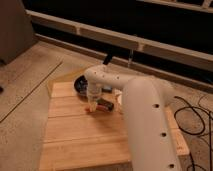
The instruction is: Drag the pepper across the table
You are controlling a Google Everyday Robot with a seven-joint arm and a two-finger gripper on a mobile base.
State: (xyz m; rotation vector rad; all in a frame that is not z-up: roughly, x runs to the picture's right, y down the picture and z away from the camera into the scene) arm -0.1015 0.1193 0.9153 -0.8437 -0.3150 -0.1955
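Observation:
The pepper (89, 109) is a small red-orange chili lying on the light wooden table (75, 140), near its far middle. My gripper (92, 103) hangs straight down from the white arm (145, 115), with its tips at the pepper. It is shut on the pepper, whose orange end pokes out at the lower left of the tips. More of the pepper shows to the right of the tips.
A black rectangular block (104, 105) lies just right of the gripper. A dark round bowl (80, 85) sits at the table's far edge. Speckled floor surrounds the table, with black cables (192, 122) on the right.

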